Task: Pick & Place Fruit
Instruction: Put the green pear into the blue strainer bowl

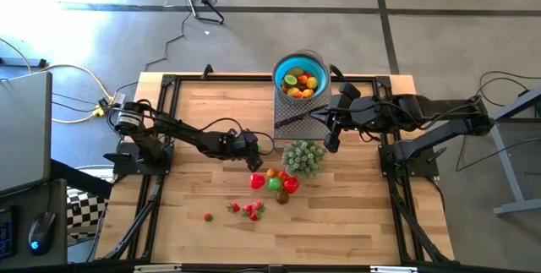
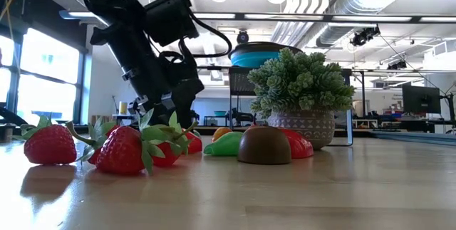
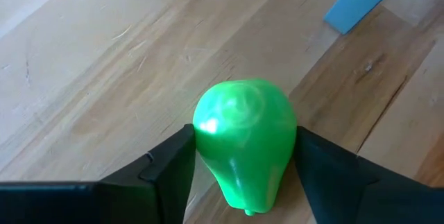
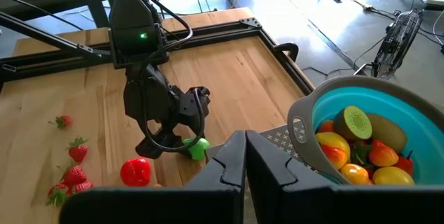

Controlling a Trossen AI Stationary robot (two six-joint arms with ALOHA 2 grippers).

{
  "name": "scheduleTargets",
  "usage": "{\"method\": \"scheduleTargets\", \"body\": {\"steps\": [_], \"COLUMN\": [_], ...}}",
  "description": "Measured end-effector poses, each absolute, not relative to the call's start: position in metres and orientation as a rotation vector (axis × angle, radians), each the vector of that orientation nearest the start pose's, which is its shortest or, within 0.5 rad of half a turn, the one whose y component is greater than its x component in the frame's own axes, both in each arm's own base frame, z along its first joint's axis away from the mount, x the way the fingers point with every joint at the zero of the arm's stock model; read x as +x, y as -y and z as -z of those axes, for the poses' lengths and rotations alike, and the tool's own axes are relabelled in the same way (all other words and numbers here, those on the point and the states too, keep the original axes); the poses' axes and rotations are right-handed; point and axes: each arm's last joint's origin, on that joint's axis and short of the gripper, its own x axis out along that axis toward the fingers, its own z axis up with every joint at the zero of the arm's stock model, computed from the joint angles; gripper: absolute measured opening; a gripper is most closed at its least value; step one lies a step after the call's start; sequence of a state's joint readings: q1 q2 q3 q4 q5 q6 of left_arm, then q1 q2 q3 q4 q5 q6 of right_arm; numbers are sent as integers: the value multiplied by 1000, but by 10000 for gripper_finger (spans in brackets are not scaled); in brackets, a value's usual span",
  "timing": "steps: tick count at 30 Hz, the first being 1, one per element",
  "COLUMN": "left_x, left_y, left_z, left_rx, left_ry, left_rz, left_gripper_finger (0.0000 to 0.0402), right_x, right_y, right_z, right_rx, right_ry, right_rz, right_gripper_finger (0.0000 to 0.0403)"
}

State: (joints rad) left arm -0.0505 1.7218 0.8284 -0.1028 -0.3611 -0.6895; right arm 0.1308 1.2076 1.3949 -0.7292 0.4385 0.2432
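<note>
A green pear-shaped fruit lies on the wooden table between the two fingers of my left gripper, which is part open around it left of the table's middle. The right wrist view shows this fruit under that gripper. More fruit lies toward the near edge: a red one, a green one, a brown one and strawberries. The blue bowl at the far edge holds several fruits. My right gripper hangs shut above the table near the bowl, holding nothing. My left gripper has the green fruit's wide middle between its two fingers, one on each side. The fingers come slanting down from the table's left side. The fruit lies on the wood with its narrow end toward the wrist.
A pale green bushy plant in a pot stands just right of my left gripper. A dark-handled knife lies in front of the bowl. Black frame rails run along the table's left, right and far sides. Bare wood lies at the near right.
</note>
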Motion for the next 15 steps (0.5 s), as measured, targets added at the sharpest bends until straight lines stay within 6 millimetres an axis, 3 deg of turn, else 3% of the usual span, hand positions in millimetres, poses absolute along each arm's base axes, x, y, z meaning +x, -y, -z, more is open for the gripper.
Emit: {"method": "scheduleTargets", "body": {"steps": [15], "left_x": [311], "left_y": [6], "left_z": [-131], "left_rx": [-414], "left_ry": [-831], "left_rz": [-607], "left_gripper_finger": [209], "right_x": [236], "right_y": [-19], "right_z": [-406], "right_rx": [108], "right_ry": [-477], "right_rz": [367], "right_gripper_finger": [4]}}
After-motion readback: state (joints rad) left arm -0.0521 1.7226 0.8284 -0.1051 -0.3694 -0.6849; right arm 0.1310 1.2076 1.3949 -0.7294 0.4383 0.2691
